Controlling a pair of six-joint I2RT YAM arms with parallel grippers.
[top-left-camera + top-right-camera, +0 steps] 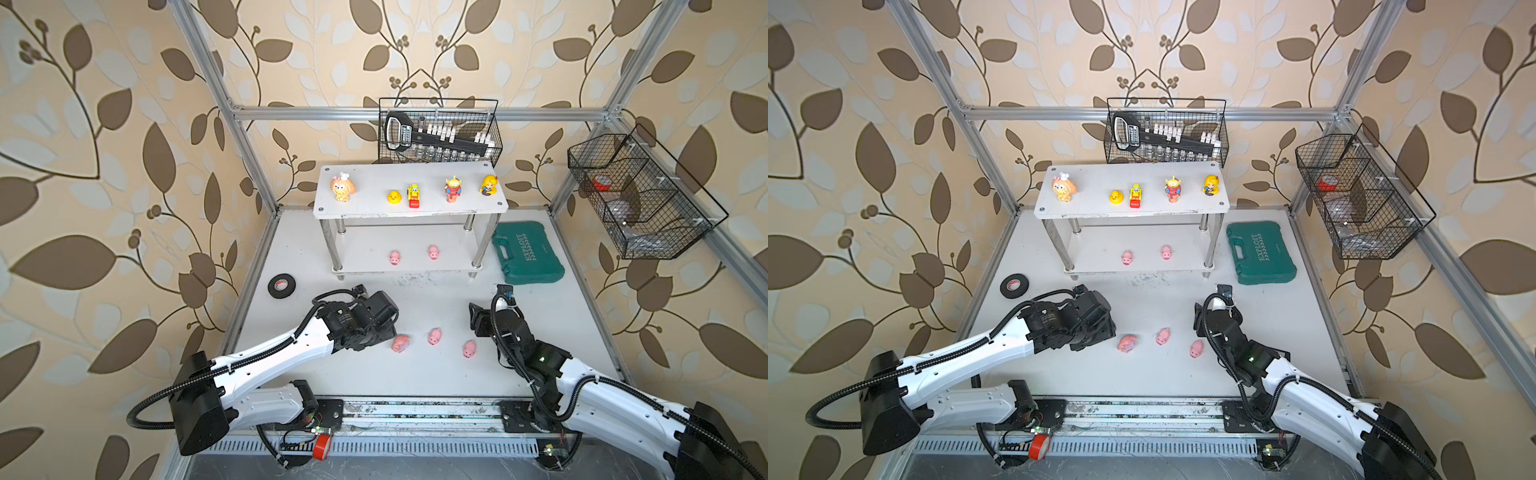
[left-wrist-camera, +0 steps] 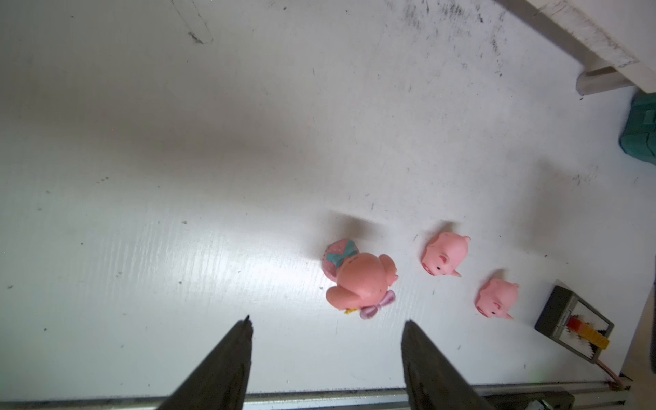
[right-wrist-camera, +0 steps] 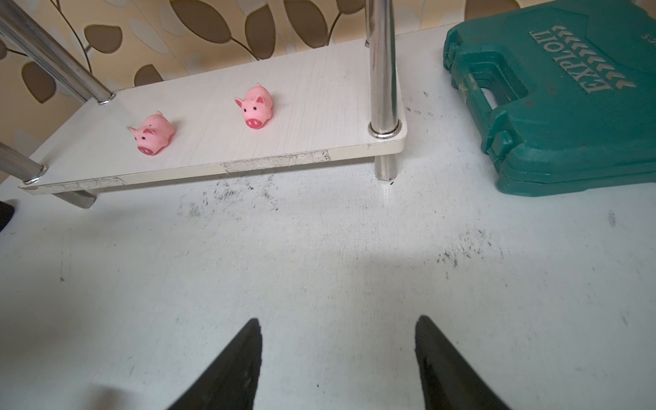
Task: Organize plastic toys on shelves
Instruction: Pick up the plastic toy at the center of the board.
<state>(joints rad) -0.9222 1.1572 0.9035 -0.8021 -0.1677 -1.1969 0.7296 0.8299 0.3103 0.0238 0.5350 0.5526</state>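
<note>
At 12 o'clock on the table (image 1: 436, 374), white rack (image 1: 374, 174) with seven toys shelved; three more pink toys loose at the centre.

On top board, from 9 to 3 o'clock: orange animal (image 1: 343, 189), duck (image 1: 393, 197), vehicle (image 1: 413, 196), alien (image 1: 452, 190), doll (image 1: 488, 185), all upright. On lower board (image 1: 365, 253), two piglets (image 1: 395, 257) (image 1: 433, 252) side by side. At table centre, pink figure (image 1: 401, 343) tipped on its side, two loose piglets (image 1: 434, 336) (image 1: 469, 349) at its 3 o'clock. Left gripper (image 2: 328, 321) just at 9 o'clock of that figure, jaws parted, grasping nothing. Right gripper (image 3: 338, 319) at 3 o'clock of the loose piglets, likewise spread and empty, pointed toward the rack. Green tool case (image 1: 528, 253) at the rack's 3 o'clock; tape roll (image 1: 281, 286) toward 9 o'clock.
</note>
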